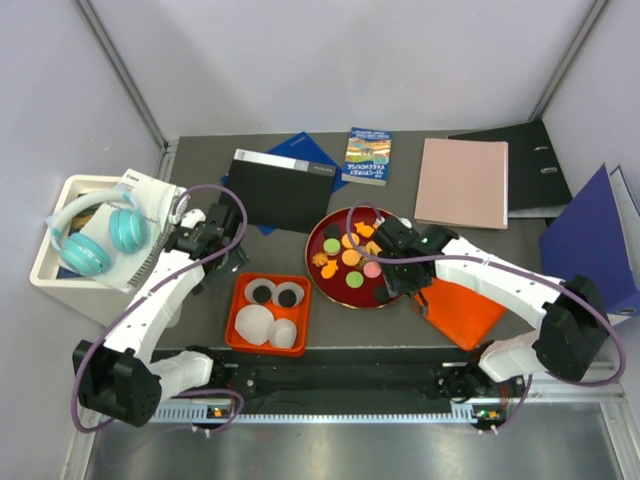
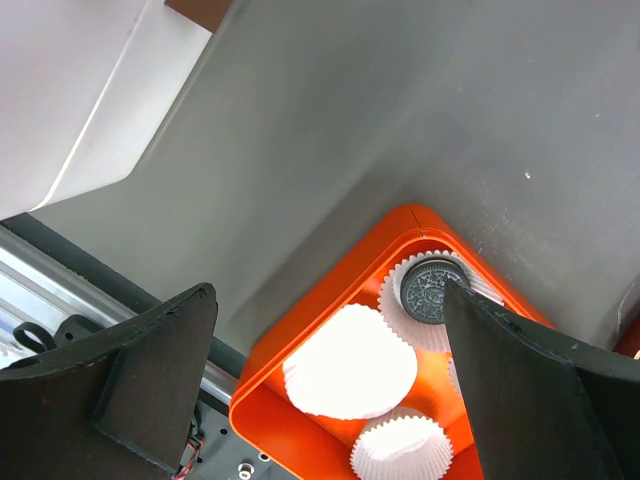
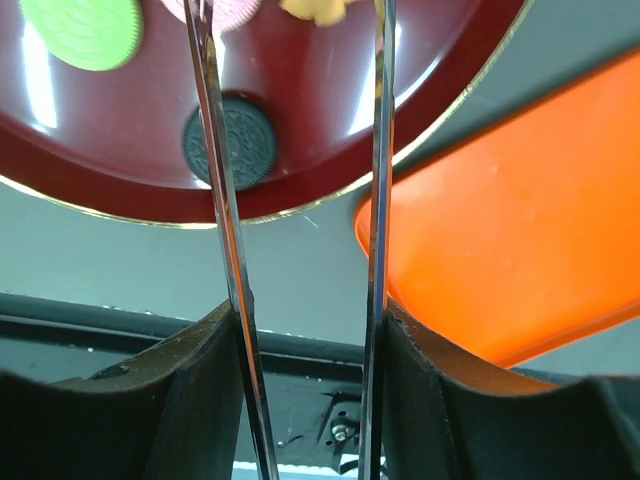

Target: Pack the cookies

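The cookies (image 1: 348, 256) lie on a dark red plate (image 1: 318, 280): green, black, orange, pink and yellow pieces. An orange tray (image 1: 238, 300) left of it holds white paper cups; two hold black cookies (image 1: 263, 293). My left gripper (image 1: 222, 258) is open and empty above the tray's far left corner; its wrist view shows a black cookie (image 2: 430, 292) in a cup. My right gripper (image 3: 305, 320) is shut on metal tongs (image 3: 225, 250) reaching over the plate (image 3: 300, 190), near a pink cookie (image 3: 225, 8), a black one (image 3: 228, 140) and a green one (image 3: 85, 30). The tong tips are out of view.
An orange lid (image 1: 462, 310) lies right of the plate, under the right arm. A white box with teal headphones (image 1: 95, 240) stands at the left. A black notebook (image 1: 280, 188), a book (image 1: 367, 155), a pink folder (image 1: 462, 182) and binders (image 1: 590, 240) lie behind.
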